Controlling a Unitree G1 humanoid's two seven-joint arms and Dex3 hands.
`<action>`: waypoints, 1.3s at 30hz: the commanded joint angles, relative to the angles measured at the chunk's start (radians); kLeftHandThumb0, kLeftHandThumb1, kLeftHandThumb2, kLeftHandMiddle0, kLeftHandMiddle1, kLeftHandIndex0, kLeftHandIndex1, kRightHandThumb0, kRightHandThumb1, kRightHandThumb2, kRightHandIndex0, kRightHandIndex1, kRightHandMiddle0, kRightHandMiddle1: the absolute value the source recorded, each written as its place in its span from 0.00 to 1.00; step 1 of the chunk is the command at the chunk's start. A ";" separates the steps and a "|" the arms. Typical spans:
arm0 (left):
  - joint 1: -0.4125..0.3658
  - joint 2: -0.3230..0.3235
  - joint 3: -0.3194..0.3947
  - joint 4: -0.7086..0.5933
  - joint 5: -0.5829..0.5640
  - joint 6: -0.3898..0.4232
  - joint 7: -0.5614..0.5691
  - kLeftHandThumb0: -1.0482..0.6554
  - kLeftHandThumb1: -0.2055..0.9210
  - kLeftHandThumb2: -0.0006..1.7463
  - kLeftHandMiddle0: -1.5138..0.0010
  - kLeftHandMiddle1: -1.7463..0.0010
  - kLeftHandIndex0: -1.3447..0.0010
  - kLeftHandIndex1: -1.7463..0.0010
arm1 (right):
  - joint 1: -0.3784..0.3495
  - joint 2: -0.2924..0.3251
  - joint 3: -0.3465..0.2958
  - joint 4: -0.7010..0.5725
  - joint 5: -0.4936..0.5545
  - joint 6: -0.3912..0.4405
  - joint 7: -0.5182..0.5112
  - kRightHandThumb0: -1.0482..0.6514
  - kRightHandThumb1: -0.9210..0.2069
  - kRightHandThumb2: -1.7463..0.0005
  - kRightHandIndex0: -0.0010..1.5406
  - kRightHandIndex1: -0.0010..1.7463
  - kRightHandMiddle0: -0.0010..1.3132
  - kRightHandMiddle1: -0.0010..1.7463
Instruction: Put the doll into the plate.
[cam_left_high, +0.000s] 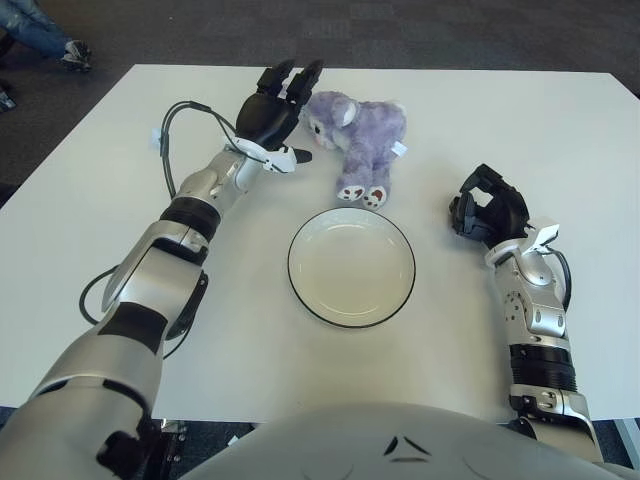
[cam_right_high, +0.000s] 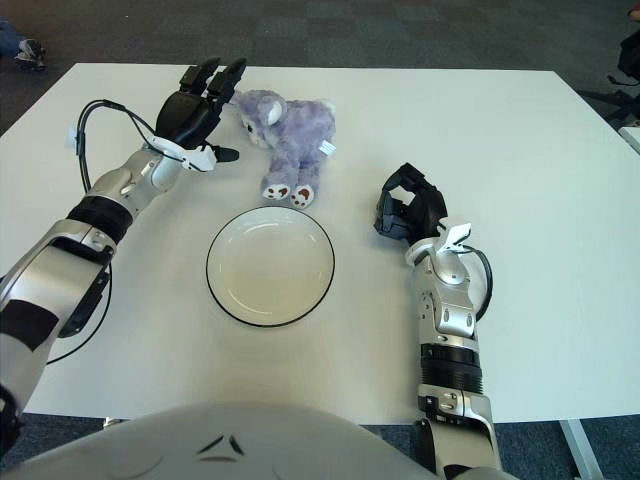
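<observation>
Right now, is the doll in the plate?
No, the doll lies on the table beyond the plate, with the open left hand beside its head.

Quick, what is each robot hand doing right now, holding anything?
Left robot hand: open, fingers spread beside the doll's head, holding nothing.
Right robot hand: fingers curled, holding nothing, right of the plate.

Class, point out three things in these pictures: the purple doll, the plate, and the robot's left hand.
doll (cam_left_high: 365, 135), left eye view, on its purple body.
plate (cam_left_high: 300, 296), left eye view, on its dark rim.
left hand (cam_left_high: 272, 110), left eye view, on the palm, fingers spread.
</observation>
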 joint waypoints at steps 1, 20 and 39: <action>-0.067 0.003 -0.036 0.055 0.022 -0.014 0.018 0.28 0.48 0.53 0.97 0.90 1.00 0.99 | 0.002 -0.005 -0.001 -0.012 0.003 0.008 -0.001 0.33 0.57 0.22 0.79 1.00 0.49 1.00; -0.170 0.017 -0.159 0.174 0.078 -0.066 0.024 0.26 0.58 0.47 0.97 0.88 1.00 0.94 | 0.005 -0.003 0.000 -0.015 0.011 0.011 0.007 0.33 0.56 0.23 0.80 1.00 0.48 1.00; -0.245 -0.012 -0.233 0.207 0.104 -0.028 -0.056 0.21 0.65 0.43 0.96 0.89 1.00 0.77 | 0.009 -0.010 0.000 -0.017 0.011 0.017 0.020 0.33 0.55 0.23 0.81 1.00 0.48 1.00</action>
